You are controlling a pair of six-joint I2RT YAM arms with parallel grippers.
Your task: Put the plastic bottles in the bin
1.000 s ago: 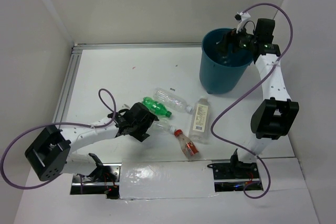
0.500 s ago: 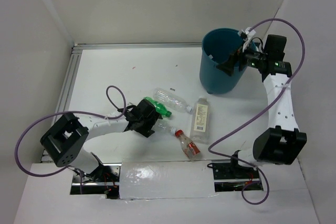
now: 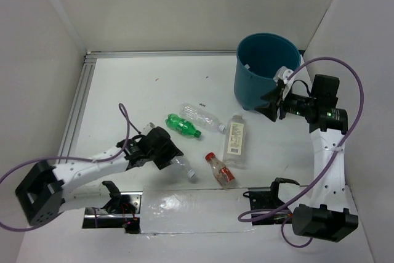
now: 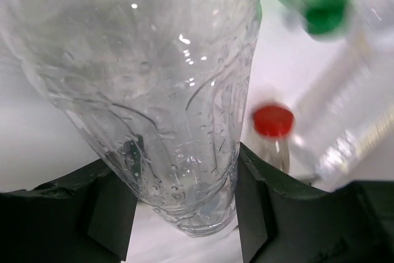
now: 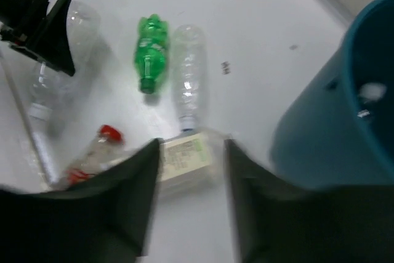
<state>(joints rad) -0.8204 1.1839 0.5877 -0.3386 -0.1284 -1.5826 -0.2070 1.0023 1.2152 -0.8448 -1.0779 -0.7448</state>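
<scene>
My left gripper [image 3: 167, 155] [image 4: 184, 214] is shut on a clear ribbed bottle [image 3: 182, 168] [image 4: 160, 90], held around its body between both fingers. On the table lie a green bottle [image 3: 183, 125] [image 5: 149, 50], another clear ribbed bottle [image 3: 202, 116] [image 5: 188, 78], a flat clear bottle with a white label [image 3: 234, 140] [image 5: 184, 155] and a small red-capped bottle [image 3: 220, 169] [image 5: 92, 155]. The teal bin [image 3: 266, 69] [image 5: 345, 109] stands at the back right. My right gripper [image 3: 268, 106] [image 5: 191, 170] hovers just in front of the bin, open, with nothing between its fingers.
White enclosure walls close in on the left, back and right. An aluminium rail [image 3: 79, 100] runs along the table's left edge. The purple cables [image 3: 126, 121] loop off both arms. The four loose bottles lie clustered at the table's middle, between the two arms.
My left gripper has shut on the clear ribbed bottle and drawn it towards the near edge. My right gripper has left the bin's mouth, swung in front of it, and its jaws have narrowed.
</scene>
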